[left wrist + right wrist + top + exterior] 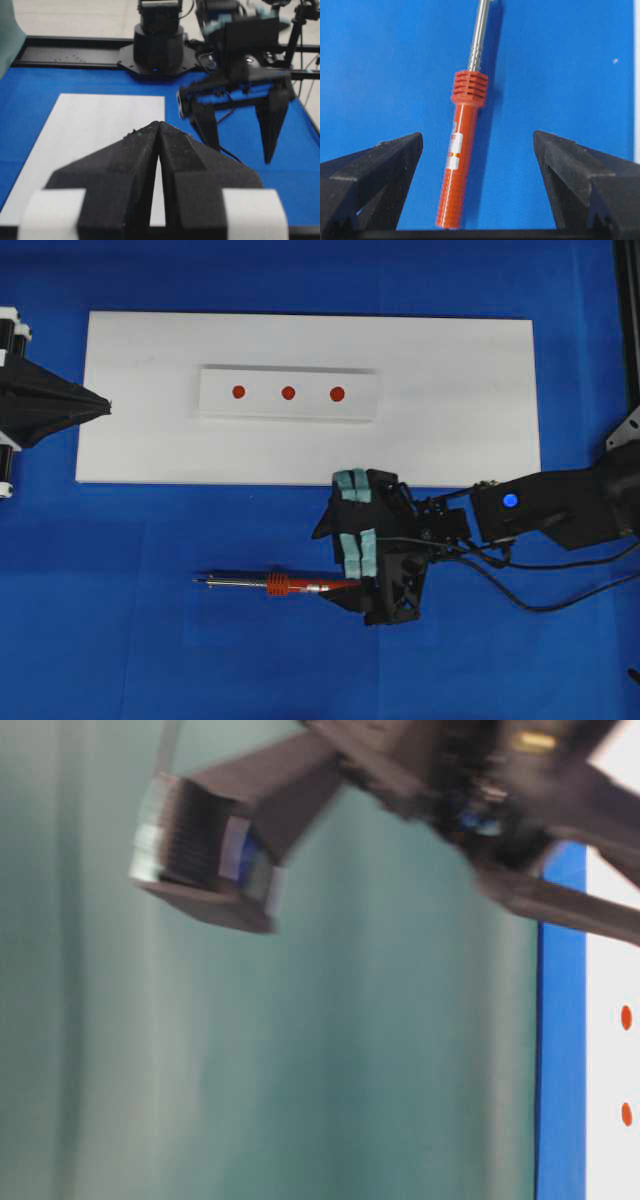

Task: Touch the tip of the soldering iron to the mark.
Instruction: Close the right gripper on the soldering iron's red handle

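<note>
The soldering iron (461,152) is thin and round, so it could roll or slip away if the jaws close crooked on it. It lies flat on the blue surface (120,640), near the white board (450,440), between the right gripper (477,187) and its wide-open, empty jaws. The left gripper (159,150) has its jaws pressed together, holding nothing.

The slim soldering iron (275,586), with red-orange handle, ribbed collar and silver shaft, lies flat on the blue surface, its thin tip (198,581) pointing left. The small round red mark (288,393), middle of three dots, sits on the white rectangular block, well apart.
</note>
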Robot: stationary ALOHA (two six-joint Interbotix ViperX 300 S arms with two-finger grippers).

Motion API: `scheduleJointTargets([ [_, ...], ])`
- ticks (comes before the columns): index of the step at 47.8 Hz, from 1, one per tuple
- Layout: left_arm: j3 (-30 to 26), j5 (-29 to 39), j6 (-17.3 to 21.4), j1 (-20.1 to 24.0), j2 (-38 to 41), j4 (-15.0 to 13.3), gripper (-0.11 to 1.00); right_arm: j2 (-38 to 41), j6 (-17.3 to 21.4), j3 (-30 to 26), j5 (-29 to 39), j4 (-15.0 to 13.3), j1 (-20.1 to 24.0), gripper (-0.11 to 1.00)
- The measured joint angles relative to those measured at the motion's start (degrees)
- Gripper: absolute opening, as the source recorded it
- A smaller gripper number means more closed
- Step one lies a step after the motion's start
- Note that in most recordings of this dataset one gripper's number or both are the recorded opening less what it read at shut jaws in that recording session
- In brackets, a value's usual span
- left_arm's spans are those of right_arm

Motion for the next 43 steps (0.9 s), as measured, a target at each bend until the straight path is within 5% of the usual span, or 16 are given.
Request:
scheduleJointTargets([
  [21, 0.18, -0.18, 0.00, 0.00, 0.00, 0.00, 0.00, 9.58, 0.18, -0.62, -12.74, 3.43, 1.23, 0.83],
  [37, 0.53, -0.44, 0.09, 0.09, 0.00, 0.00, 0.00, 14.94, -0.26, -2.72, -16.44, 7.56, 2.64, 0.82],
  [43, 0.53, -0.44, 0.00, 0.00, 0.00, 0.00, 0.00, 15.38, -0.44, -3.08, -16.35, 7.73, 2.90, 0.68],
])
